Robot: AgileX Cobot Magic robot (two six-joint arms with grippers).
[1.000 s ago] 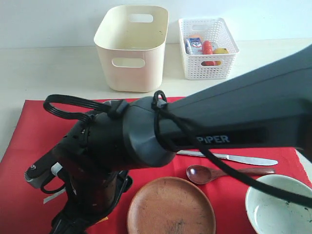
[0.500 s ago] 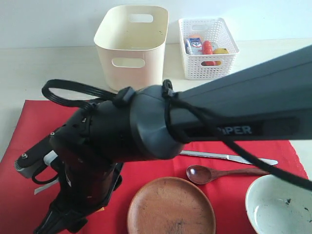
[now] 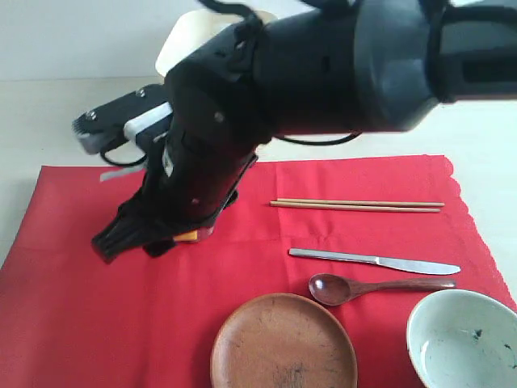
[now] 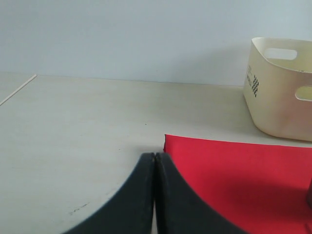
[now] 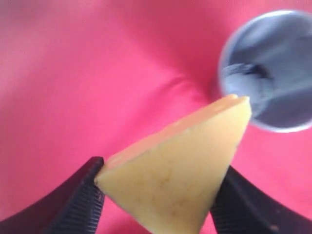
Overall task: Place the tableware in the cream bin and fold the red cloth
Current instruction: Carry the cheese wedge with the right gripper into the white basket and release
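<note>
- Holding the cheese clamped in my right gripper, I am hovering over the cloth.
- My left gripper is resting clenched, empty, beside the cloth's corner.
- The chopsticks, knife, spoon, plate and bowl are lying toward the cloth's scalloped edge, and the cup is standing below my right wrist.
- I am judging that nothing is in the bin yet, and that the folding is waiting.

Cheese wedge in hand above red cloth

1. This is looking like a robotics lab test bench: a plain pale worktop is meeting a bare blank wall at its far edge.
2. A black robot arm is hanging over a red cloth lying on it.
</note>
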